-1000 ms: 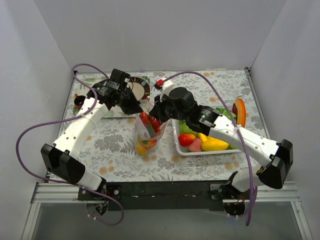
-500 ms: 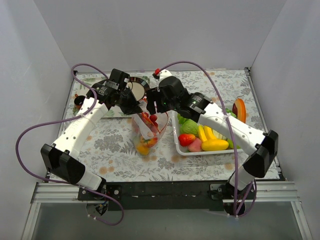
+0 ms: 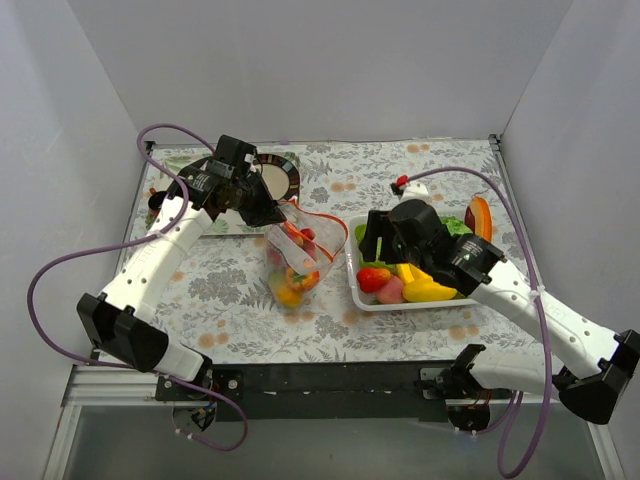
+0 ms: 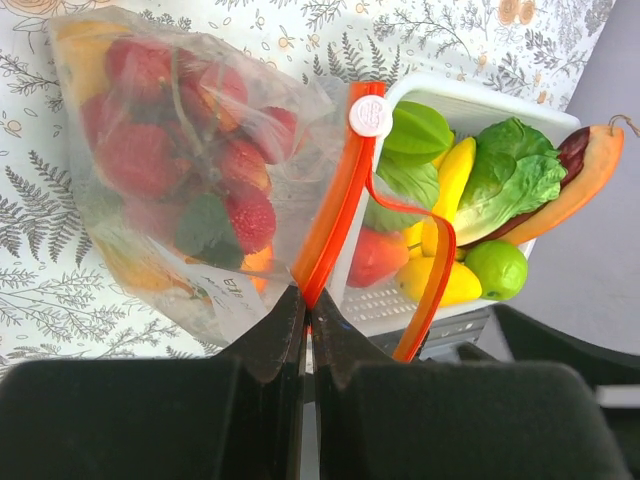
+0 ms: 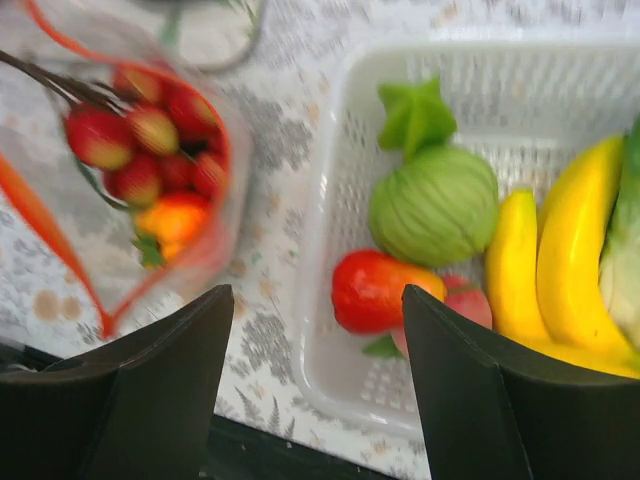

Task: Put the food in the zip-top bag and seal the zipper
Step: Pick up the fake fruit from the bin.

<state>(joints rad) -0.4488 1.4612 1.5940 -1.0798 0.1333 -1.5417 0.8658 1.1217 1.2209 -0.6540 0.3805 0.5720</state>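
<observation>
Though zip-top bag [image 4: 180, 170] carries lettering [image 4: 228, 291], none legible

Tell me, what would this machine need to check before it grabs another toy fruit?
1. Left tool shut on the zipper, holding up the zip-top bag: ok.
2. Bag mouth open: ok.
3. Right tool open and empty: ok.
4. Food to pick: a red toy lies in the white basket, ahead of the right tool: ok.
5. Room left in the bag: cannot tell.
6. Zipper sealed: not ok, not yet closed.
</observation>
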